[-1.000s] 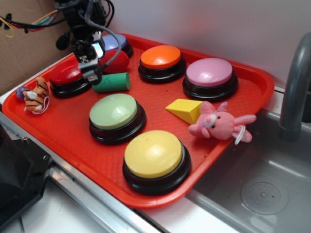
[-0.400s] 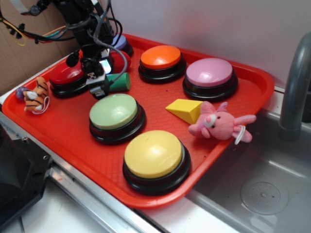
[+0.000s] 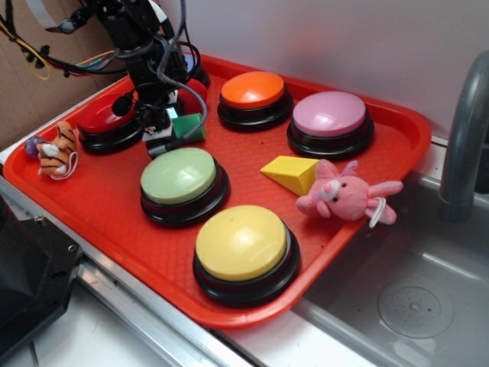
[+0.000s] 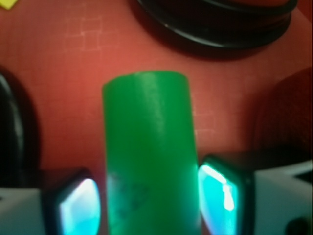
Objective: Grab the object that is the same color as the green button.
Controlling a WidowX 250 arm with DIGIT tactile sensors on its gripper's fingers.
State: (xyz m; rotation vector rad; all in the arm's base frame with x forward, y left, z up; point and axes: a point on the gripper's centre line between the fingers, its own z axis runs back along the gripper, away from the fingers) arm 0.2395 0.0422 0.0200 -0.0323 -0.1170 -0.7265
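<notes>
— At the back left of the red plastic tray (image 3: 386,164), is that the black robot claw (image 3: 163,131) down among the buttons?

— Yes. It hangs low over the small matte green cylinder block (image 3: 189,126), which lies on its side on the tray between the red domed button (image 3: 107,122) and the orange domed button (image 3: 253,92), just behind the large pale-green domed push button (image 3: 180,177).

— Has it closed on the block?

— Not that I can see. In the wrist view the green cylinder (image 4: 149,152) runs between the two fingers (image 4: 222,193), which stand spread on either side; the right one is just beside it, the left a little apart.

— And nearer us?

— The yellow domed button (image 3: 243,245), a yellow wedge block (image 3: 292,173) and a pink plush rabbit (image 3: 344,193).
</notes>
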